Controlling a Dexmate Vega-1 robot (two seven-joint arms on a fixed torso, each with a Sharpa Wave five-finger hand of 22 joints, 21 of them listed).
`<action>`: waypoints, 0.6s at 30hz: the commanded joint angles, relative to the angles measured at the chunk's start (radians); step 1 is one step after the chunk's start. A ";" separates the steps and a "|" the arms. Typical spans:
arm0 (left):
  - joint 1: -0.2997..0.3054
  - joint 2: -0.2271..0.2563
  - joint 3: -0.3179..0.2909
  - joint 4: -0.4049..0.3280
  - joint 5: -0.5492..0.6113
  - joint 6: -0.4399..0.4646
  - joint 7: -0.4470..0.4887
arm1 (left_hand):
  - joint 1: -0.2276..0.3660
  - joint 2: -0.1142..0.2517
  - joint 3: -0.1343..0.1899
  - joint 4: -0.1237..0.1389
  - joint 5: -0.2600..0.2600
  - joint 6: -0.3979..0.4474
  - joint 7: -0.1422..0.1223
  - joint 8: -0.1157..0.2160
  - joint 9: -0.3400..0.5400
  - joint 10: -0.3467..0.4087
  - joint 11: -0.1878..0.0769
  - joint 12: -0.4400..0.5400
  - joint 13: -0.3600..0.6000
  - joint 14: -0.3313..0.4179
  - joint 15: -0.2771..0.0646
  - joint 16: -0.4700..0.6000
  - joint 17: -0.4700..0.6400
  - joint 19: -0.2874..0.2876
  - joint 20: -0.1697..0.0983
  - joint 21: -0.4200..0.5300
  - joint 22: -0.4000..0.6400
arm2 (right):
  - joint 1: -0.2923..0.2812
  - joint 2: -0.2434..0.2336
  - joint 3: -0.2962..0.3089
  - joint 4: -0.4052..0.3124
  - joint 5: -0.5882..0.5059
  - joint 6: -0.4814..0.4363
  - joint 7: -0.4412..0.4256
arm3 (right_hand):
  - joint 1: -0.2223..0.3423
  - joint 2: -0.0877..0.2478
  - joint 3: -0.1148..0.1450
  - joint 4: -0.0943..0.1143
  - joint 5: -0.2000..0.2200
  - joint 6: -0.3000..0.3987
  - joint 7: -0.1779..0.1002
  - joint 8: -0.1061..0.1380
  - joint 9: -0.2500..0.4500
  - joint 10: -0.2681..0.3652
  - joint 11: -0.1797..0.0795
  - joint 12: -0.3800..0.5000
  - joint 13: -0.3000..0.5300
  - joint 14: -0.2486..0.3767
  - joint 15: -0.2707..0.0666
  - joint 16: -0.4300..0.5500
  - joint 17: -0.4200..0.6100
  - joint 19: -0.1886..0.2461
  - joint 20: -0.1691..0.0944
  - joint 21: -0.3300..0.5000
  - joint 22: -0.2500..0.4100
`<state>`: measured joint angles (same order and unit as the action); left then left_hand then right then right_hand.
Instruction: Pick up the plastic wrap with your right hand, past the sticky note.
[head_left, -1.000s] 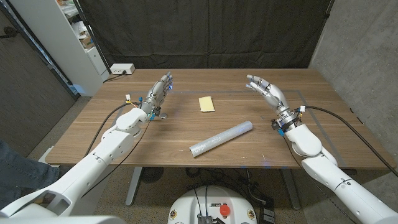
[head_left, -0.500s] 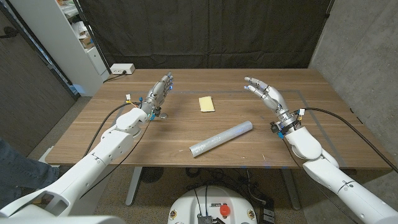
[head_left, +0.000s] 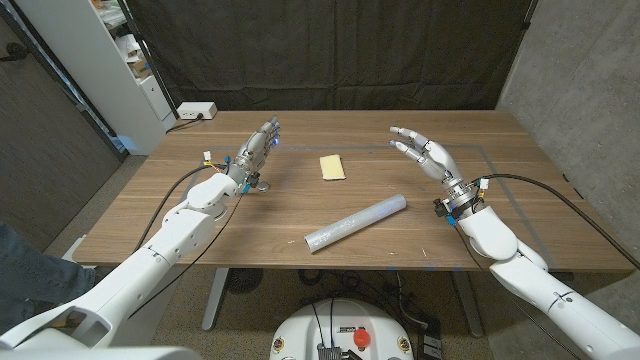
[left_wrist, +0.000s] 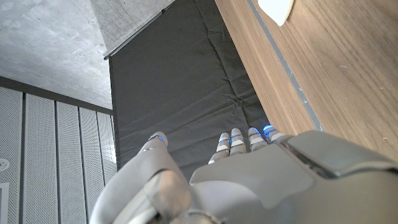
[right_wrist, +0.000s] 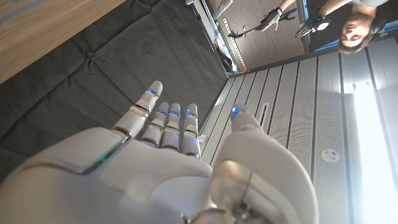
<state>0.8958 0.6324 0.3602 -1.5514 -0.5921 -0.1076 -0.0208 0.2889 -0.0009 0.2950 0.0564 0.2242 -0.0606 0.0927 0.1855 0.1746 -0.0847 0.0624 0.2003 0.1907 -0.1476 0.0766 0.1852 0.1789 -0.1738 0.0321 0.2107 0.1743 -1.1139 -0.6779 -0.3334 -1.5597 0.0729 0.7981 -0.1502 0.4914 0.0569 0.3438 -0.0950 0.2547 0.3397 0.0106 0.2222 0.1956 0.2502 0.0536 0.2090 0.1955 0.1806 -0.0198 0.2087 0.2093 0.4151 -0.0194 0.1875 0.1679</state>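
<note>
Lying on the wooden table (head_left: 500, 215), the plastic wrap (head_left: 356, 223) is a long pale roll set slantwise, its higher end pointing toward the right hand (head_left: 428, 154) and its lower end close to the table's near edge. That hand hangs above the far right part of the table, beyond the roll's upper end and apart from it, fingers spread and holding nothing; the right wrist view shows the same open palm with fingertips (right_wrist: 171, 115) fanned before a dark curtain. Bare wood lies all round the roll, with open room between it and the hand. A yellow sticky note (head_left: 332, 166) lies farther back, to the inner side of the right hand, well apart from the roll. The left hand (head_left: 256, 152) hovers above the left part of the table, fingers straight and close together, gripping nothing. No writing can be read on the roll or the note.
</note>
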 joint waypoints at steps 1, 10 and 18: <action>-0.015 0.008 0.010 0.004 0.017 0.013 -0.004 | 0.002 0.009 0.002 -0.005 -0.003 0.008 0.000 0.003 0.004 -0.007 -0.003 0.007 0.003 -0.004 0.001 0.002 0.002 -0.031 0.009 -0.003 0.005 | 0.010 -0.034 -0.020 -0.023 -0.097 0.002 -0.076 | 0.012 -0.002 -0.001 -0.007 -0.002 0.001 -0.010 -0.003 0.003 0.000 -0.004 -0.003 0.000 0.008 -0.003 -0.001 0.001 0.000 0.005 -0.001 0.001; -0.018 0.006 0.012 0.010 0.009 0.021 -0.010 | 0.003 0.010 0.002 -0.007 -0.005 0.007 0.001 0.002 0.004 -0.008 -0.003 0.007 0.003 -0.006 0.001 0.001 0.002 -0.034 0.008 -0.005 0.005 | 0.026 -0.055 -0.046 -0.026 -0.192 -0.010 -0.147 | 0.011 -0.004 -0.001 -0.009 -0.003 -0.002 -0.013 -0.005 0.003 0.000 -0.008 -0.003 0.000 0.008 -0.003 -0.002 0.001 -0.003 0.005 -0.001 0.001; -0.015 0.007 0.010 0.008 0.011 0.020 -0.003 | 0.003 0.011 0.002 -0.009 -0.008 0.006 0.000 0.002 0.004 -0.009 -0.004 0.007 0.003 -0.007 0.000 0.001 0.002 -0.041 0.009 -0.008 0.005 | 0.028 -0.083 -0.062 -0.041 -0.204 -0.010 -0.178 | 0.010 -0.005 -0.002 -0.010 -0.004 -0.007 -0.020 -0.008 0.004 0.001 -0.010 -0.004 0.000 0.009 -0.003 -0.001 0.000 -0.002 0.005 -0.001 0.001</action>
<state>0.8815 0.6381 0.3700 -1.5443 -0.5816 -0.0917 -0.0279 0.2889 -0.0009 0.2964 0.0550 0.2177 -0.0606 0.0927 0.1855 0.1746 -0.0847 0.0624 0.2003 0.1908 -0.1476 0.0766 0.1852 0.1789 -0.1738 0.0321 0.2030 0.1743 -1.0936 -0.7272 -0.3717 -1.5846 -0.0775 0.7957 -0.2681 0.4958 0.0525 0.3395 -0.0993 0.2547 0.3304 0.0014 0.2176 0.1979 0.2481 0.0516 0.2090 0.1955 0.1806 -0.0198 0.2087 0.2094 0.4152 -0.0195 0.1876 0.1679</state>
